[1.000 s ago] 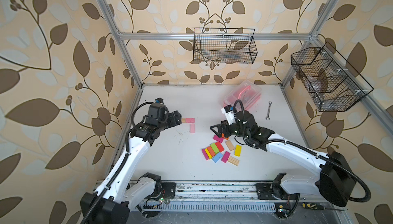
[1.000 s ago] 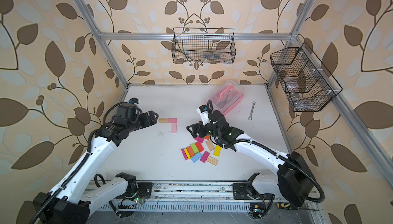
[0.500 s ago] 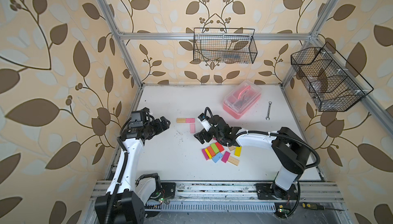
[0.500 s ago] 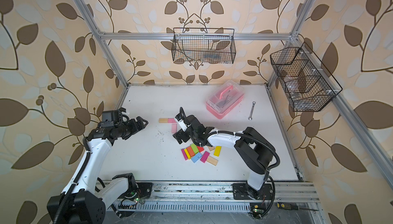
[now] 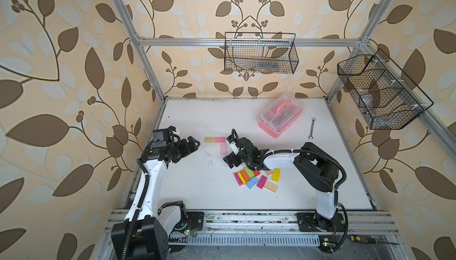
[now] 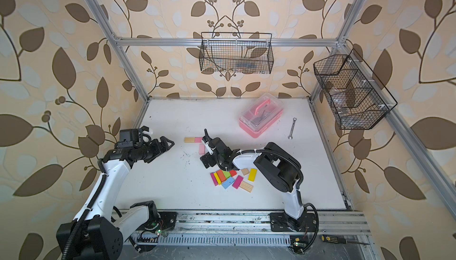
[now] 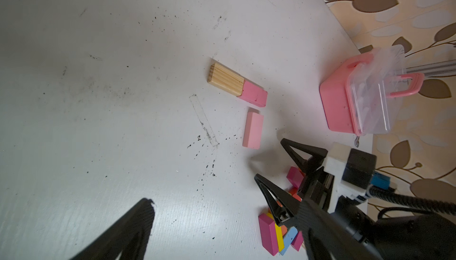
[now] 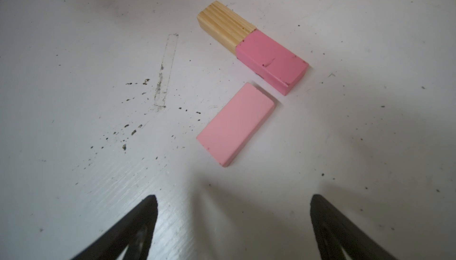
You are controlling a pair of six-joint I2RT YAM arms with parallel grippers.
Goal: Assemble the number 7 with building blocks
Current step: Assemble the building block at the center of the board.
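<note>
Your number 7 point(image 6: 195, 139) lies mid-tabletop point(image 5: 187, 184): wood block point(image 5: 210, 139) touching pink block point(image 5: 220, 139), pale pink block point(image 5: 223, 148) just apart at 6 o'clock. Loose building blocks point(image 5: 261, 182) lie at 5 o'clock. Right gripper point(image 5: 228, 161) at 6 and left gripper point(image 5: 195, 143) at 9 are both spread apart and empty.

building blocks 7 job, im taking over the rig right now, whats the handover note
Left gripper: open, empty, clear of the blocks.
Right gripper: open, empty, just short of the pale pink block.
Done: bar of plain wood block and pink block end to end; pale pink block starts the stem under the pink end, small gap.
To do: lengthen the stem with blocks from the loose pile by the right arm.
</note>
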